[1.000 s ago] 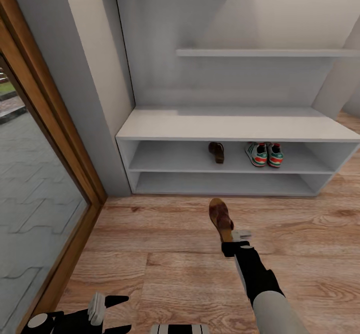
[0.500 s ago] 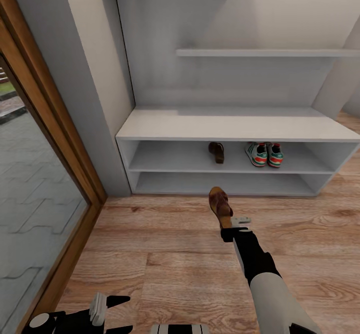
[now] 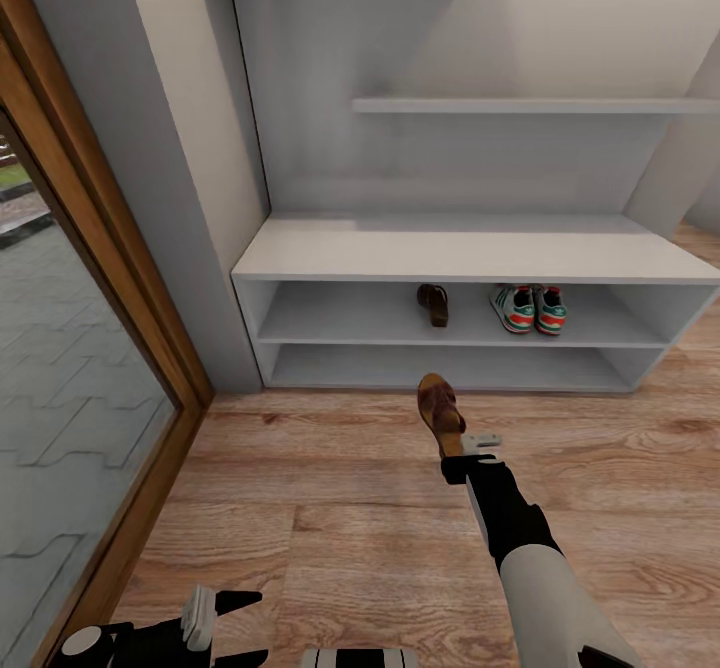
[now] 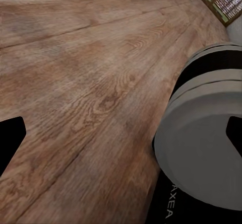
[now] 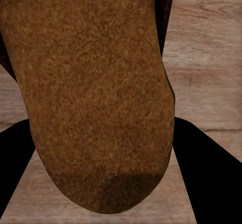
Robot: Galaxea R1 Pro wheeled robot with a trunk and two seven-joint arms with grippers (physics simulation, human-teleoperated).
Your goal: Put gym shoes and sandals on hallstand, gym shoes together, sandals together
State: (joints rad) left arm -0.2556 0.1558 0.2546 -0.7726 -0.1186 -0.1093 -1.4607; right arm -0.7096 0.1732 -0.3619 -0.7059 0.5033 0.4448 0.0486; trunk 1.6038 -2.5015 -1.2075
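Sandal (image 3: 441,413) of dark woven leather, with a grainy tan insole, is being gripped at the heel by the right gripper (image 3: 468,454) above the wood-plank floor (image 3: 300,468), near the grey hallstand (image 3: 470,248). The left gripper (image 3: 215,623) is open and empty.

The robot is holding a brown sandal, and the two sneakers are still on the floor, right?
Not quite. The right gripper does hold a brown sandal, but the two sneakers already sit side by side on the shoe rack, on its upper shelf, as the head view shows.
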